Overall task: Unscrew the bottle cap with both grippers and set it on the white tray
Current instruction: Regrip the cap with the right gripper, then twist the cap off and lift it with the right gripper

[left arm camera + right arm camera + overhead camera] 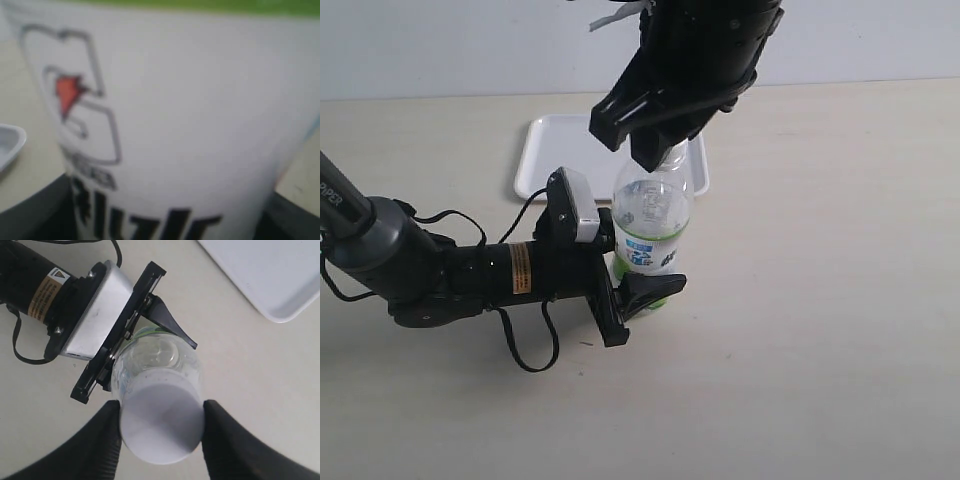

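Observation:
The bottle (653, 232) stands upright on the table, clear with a white, blue and green label. My left gripper (632, 292) is shut on the bottle's lower body; in the left wrist view the label (170, 125) fills the picture, blurred, between the dark jaws. From above, my right gripper (161, 422) is shut on the white bottle cap (162, 424), one black finger (102, 440) touching each side. In the exterior view the cap is hidden behind the right gripper (655, 150). The white tray (542, 158) lies just behind the bottle.
The left arm (410, 265) lies low across the table's left side with loose black cables (525, 345). A corner of the white tray (270, 275) shows in the right wrist view. Bare beige tabletop (820, 300) lies to the right and in front.

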### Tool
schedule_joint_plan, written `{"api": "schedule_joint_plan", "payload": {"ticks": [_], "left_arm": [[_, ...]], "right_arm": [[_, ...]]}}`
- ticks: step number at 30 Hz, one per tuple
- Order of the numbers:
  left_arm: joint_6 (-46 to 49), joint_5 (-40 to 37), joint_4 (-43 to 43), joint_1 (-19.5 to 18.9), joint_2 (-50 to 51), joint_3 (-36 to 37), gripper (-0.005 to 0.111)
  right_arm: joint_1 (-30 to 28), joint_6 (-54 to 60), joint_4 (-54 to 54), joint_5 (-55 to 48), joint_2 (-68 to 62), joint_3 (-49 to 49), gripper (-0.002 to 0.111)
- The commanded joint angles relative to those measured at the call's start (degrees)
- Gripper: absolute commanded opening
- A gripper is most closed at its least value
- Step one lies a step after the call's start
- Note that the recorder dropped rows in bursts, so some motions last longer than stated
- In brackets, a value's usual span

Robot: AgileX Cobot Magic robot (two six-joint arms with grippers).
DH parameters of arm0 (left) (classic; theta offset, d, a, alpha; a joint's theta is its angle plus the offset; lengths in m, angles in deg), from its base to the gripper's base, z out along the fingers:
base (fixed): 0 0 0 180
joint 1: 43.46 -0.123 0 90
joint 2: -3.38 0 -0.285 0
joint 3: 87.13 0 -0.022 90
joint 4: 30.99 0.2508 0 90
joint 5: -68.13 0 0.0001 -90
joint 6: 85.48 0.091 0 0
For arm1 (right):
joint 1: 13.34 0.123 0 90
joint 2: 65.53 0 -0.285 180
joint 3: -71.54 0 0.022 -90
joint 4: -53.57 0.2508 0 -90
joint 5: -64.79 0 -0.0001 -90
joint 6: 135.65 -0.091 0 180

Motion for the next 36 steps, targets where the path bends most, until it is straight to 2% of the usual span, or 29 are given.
{"api": "schedule_joint_plan", "payload": {"ticks": [1,7,10,19,20,22,29,32,36], "left_arm": [[0.4,1.4,-0.6,0.2,-0.5,-0.3,0.001],[0.0,1.4,-0.4,0.2,-0.5,-0.3,0.001],[-1.1,1.6,-0.4,0.2,-0.5,-0.3,0.001],[-1.7,2.3,-0.5,0.2,-0.5,-0.3,0.001],[-1.7,2.3,-0.5,0.2,-0.5,-0.3,0.001],[-1.7,2.3,-0.5,0.2,-0.5,-0.3,0.001],[-3.8,2.3,-0.5,0.2,-0.5,-0.3,0.001],[-4.7,2.3,-0.5,0.2,-0.5,-0.3,0.001],[-4.7,2.3,-0.5,0.2,-0.5,-0.3,0.001]], "right_arm": [[0.2,4.8,-0.3,-0.2,0.0,0.0,0.0],[0.2,17.0,-0.3,-0.3,0.0,0.0,0.0],[0.2,33.5,-0.3,-0.3,0.0,0.0,0.0],[0.2,64.5,-0.3,0.5,0.0,0.0,0.0],[0.2,73.6,-0.3,0.5,0.0,0.0,0.0],[0.2,84.4,-0.3,0.5,0.0,0.0,0.0],[0.2,109.8,-2.2,0.5,0.0,0.0,0.0],[0.2,115.0,-2.2,0.9,0.0,0.0,0.0],[0.2,114.9,-3.5,3.6,0.0,0.0,0.0]]}}
